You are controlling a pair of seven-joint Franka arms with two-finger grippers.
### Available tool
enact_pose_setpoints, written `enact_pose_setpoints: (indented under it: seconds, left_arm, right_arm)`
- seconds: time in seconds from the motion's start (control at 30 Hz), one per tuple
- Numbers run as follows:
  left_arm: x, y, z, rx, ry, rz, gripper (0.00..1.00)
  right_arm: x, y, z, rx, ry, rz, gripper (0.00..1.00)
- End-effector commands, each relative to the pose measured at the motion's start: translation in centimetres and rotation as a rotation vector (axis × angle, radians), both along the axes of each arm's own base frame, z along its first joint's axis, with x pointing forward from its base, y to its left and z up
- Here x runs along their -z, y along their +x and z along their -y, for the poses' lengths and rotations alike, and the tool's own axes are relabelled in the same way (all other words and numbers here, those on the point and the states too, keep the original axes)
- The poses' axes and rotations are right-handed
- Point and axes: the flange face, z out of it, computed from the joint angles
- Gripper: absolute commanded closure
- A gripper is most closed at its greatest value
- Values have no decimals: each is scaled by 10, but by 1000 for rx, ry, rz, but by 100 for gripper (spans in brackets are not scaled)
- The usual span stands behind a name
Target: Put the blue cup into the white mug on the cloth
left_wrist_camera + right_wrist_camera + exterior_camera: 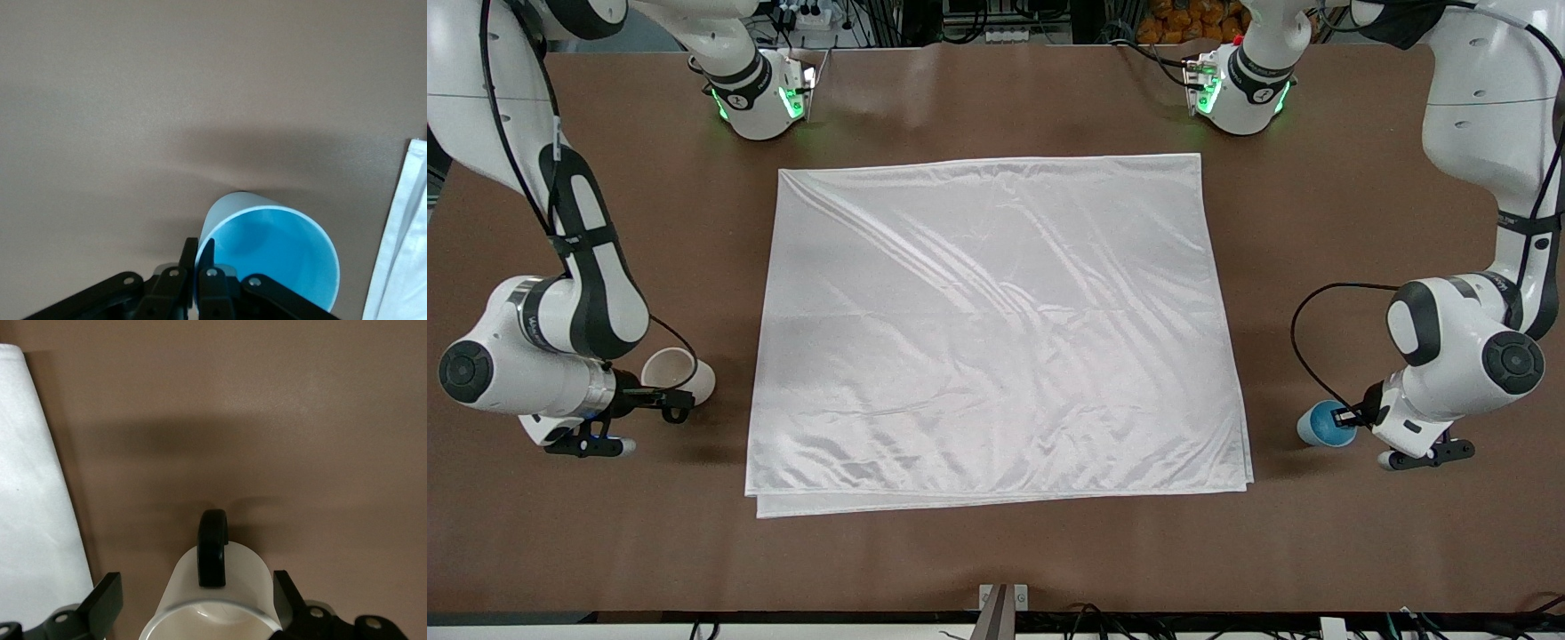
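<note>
White mug [679, 373]: stands on the bare brown table [996, 551] off the cloth, just beside the cloth's edge at the right arm's end and toward the corner nearer the front camera; not yet lifted. Right gripper [665, 407]: low at the mug, jaws spread wide to either side of the mug body, the black loop handle [213, 548] between them, no grip made. Cloth [996, 329]: white, shiny, softly wrinkled, spread flat across the middle of the table; nothing rests on it. Blue cup [1320, 425]: upright on the bare table off the cloth's edge at the left arm's end, near the corner nearer the front camera; open mouth empty. Left gripper [197, 265]: down at the cup, jaws pressed together and pinching the cup's rim wall, one finger inside and one outside. Progress, as judged: early stage. Cup appears grasped; mug approached only. Remaining: mug to be gripped and set on the cloth, cup carried over and lowered into the mug.
</note>
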Motion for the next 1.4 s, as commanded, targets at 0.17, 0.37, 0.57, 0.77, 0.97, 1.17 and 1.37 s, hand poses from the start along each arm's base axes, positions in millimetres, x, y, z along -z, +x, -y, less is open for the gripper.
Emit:
enact_pose_setpoints:
  seconds: [0.17,0.37,0.57,0.77,0.97,1.17,1.37]
  left_arm:
    - [-22,5,-1,8,-2,39,100]
    - [-35,6,-2,28,1,57,100]
    - [-43,7,-2,34,1,70,100]
    - [-53,8,5,33,-1,84,100]
    - [-61,8,9,39,-7,92,100]
    - [-78,9,10,46,0,111,100]
    - [-84,8,10,50,-1,119,100]
  right_arm:
    - [11,7,4,0,-2,21,27]
    - [16,6,5,-6,-2,23,64]
    - [23,5,4,-8,-2,26,86]
    - [23,6,1,-13,-3,26,98]
    - [19,6,-2,-21,-8,24,100]
    - [6,9,-26,-42,-8,21,100]
    - [-7,12,-38,-36,-5,10,100]
